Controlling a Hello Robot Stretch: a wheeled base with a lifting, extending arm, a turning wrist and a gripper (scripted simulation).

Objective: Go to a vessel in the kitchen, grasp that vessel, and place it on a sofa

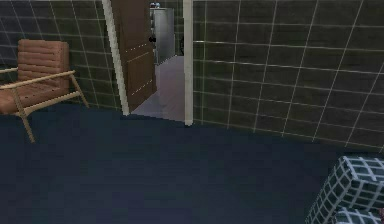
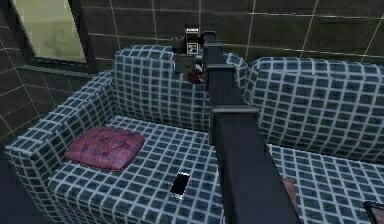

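Note:
A blue-and-white checked sofa (image 2: 320, 100) spans the arm side view, and its corner reappears at the forward view's lower right (image 1: 356, 190). The dark arm rises over the sofa's seat. At its far end, the gripper (image 2: 186, 67) sits against the top of the sofa's backrest, below the white marker squares. I cannot tell whether it holds anything, as the backrest lies right behind it. No vessel can be made out.
A pink cushion (image 2: 104, 148) and a small dark phone (image 2: 180, 184) lie on the sofa seat. A window (image 2: 50, 30) is in the wall behind. Ahead, an open brown door (image 1: 134, 45) leads to a lit passage; a wooden armchair (image 1: 40, 80) stands left on dark floor.

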